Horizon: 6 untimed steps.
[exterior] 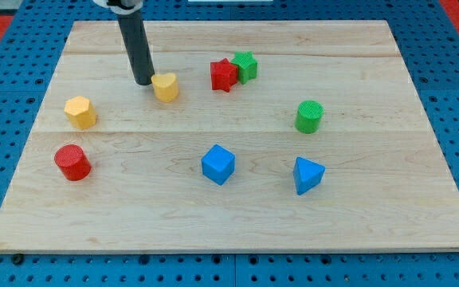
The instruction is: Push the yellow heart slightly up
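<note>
Scattered blocks (217, 164) on wooden board (373, 207)

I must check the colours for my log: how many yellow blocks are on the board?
2. The yellow heart is at upper centre-left, with my tip right at its left side. The yellow hexagon block is near the view's left edge. None seems hidden.

The wooden board (237, 219) carries eight blocks, with what looks like a yellow heart (166, 86) among them.

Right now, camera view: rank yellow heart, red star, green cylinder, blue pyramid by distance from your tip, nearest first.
1. Yellow heart, just right of my tip, about touching.
2. Red star, further right, against the green star.
3. Green cylinder, right side, mid-board.
4. Blue pyramid, lower right.
</note>
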Motion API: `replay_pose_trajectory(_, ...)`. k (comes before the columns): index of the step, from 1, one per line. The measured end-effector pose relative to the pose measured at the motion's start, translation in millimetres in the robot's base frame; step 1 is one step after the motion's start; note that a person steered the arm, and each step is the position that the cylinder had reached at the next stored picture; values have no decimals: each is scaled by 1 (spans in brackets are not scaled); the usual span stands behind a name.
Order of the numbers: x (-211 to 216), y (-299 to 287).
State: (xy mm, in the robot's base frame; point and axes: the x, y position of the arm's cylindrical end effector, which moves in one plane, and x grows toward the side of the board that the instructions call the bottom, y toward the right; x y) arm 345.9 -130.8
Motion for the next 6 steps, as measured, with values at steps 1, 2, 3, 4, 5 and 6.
replay_pose_trajectory(1,0,6)
replay_pose_trajectory(2,14,-10)
replay_pose_trajectory(3,53,-14)
replay_pose_trajectory(4,58,21)
replay_pose_trajectory(5,56,69)
replay_pose_trajectory(6,41,70)
